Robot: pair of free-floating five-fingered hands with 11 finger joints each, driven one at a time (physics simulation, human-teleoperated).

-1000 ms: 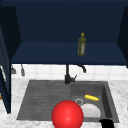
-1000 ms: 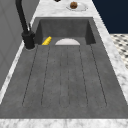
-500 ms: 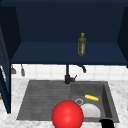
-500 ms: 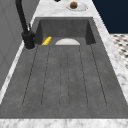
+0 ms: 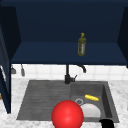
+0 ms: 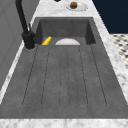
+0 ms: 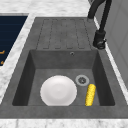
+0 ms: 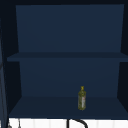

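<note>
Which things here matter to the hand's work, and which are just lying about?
Nearest the work: right hand; white plate and corn cob, both in the sink basin.
Lying about: bottle on the cabinet shelf, faucet, red ball.

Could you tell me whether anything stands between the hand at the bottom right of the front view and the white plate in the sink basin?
Nothing visible does. The right hand sits at the sink's front rim, just right of the white plate. The corn cob lies further back in the basin, and the red ball is off to the left.
</note>
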